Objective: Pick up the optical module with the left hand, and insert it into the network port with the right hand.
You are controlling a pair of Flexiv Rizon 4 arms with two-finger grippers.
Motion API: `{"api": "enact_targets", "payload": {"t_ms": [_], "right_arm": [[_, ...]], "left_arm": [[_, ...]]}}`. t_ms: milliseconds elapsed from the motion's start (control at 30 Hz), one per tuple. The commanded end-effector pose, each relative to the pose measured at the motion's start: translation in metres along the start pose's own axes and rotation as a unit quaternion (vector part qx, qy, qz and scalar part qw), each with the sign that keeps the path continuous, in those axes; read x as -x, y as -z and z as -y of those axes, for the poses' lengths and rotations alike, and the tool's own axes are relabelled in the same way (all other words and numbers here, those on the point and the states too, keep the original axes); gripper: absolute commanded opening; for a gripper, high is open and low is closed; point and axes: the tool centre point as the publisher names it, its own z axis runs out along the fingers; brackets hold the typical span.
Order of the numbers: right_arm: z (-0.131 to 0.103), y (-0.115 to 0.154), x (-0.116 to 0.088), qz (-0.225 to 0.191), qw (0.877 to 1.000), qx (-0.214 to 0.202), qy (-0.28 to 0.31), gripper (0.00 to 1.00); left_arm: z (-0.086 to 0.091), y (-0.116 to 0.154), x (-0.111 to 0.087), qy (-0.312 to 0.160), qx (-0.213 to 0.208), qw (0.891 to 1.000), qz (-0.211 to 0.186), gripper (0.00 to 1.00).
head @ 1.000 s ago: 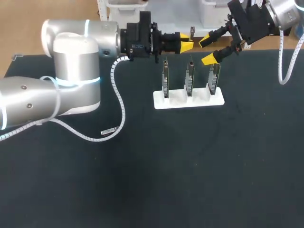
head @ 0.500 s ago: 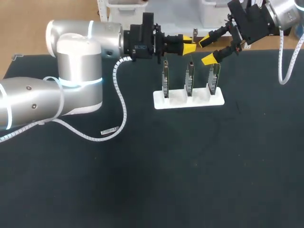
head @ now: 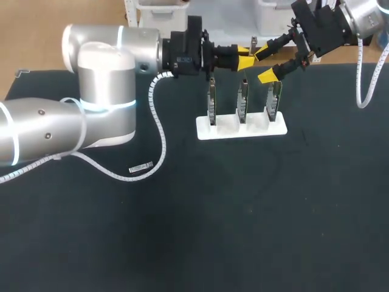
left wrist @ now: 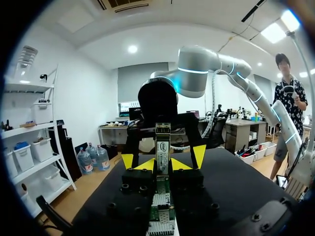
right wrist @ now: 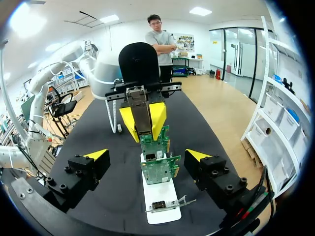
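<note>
The optical module [head: 253, 43], a slim metal stick, is held by my left gripper [head: 244, 59], which is shut on it above the back of the board stand. In the left wrist view the module [left wrist: 162, 146] stands up between the yellow fingertips [left wrist: 146, 165]. My right gripper [head: 265, 64] is open just right of it, its tips on either side of the module's end. From the right wrist the left gripper [right wrist: 143, 118] and module [right wrist: 140, 112] are straight ahead of my open right gripper [right wrist: 146, 155]. Below them a green board [right wrist: 160, 169] carries a metal network port [right wrist: 151, 156].
A white stand [head: 241, 127] holds three upright green boards [head: 212, 100] below both grippers. A second small module [head: 140, 166] lies on the black table [head: 243, 213] under the left arm's cable. The left arm's big elbow fills the table's left side.
The left arm has carried the module to the right, up to the open right gripper. The right arm has stayed where it was.
</note>
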Motion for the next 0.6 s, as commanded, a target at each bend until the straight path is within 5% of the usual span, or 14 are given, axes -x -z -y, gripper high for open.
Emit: {"api": "enact_targets", "payload": {"t_ms": [33,600], "right_arm": [[-0.001,0.0,0.0,0.0,1.0,-0.001,0.0,1.0],[-0.001,0.0,0.0,0.0,1.0,-0.001,0.0,1.0]], "left_arm": [[0.005,-0.001,-0.002,0.0,0.007,1.0,0.001,0.0],[0.008,0.004,-0.014,0.007,0.024,1.0,0.012,0.0]]}}
